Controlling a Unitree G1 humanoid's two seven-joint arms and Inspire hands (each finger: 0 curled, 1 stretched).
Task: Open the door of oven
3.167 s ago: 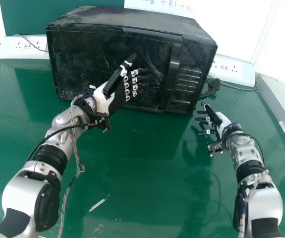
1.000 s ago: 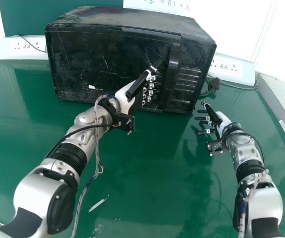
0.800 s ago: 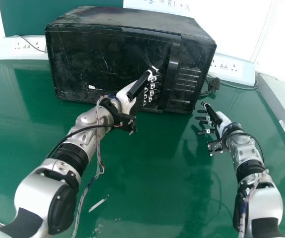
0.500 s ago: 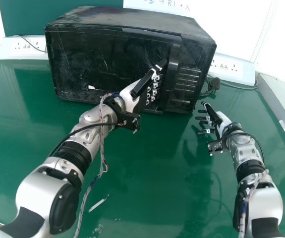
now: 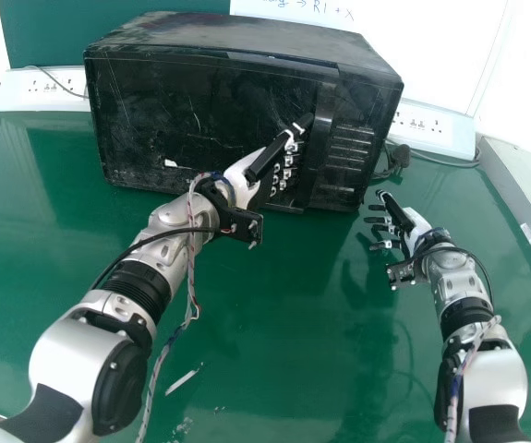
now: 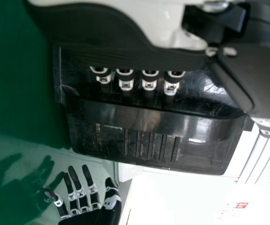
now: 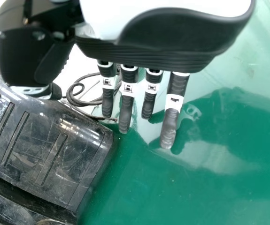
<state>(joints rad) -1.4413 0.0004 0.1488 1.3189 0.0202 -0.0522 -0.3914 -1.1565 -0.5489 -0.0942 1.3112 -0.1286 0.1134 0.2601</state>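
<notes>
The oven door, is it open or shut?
Shut. The door lies flat across the front of the oven and no inside shows; the left hand is at the handle.

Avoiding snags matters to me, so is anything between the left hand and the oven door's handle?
Nothing visible is in the way: the left hand is at the front of the door, its fingers close beside the handle.

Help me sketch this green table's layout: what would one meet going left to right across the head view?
White rectangular power strip → black-and-white left hand → glossy black upright oven door handle → black-and-white right hand → long pale-grey ledge.
</notes>
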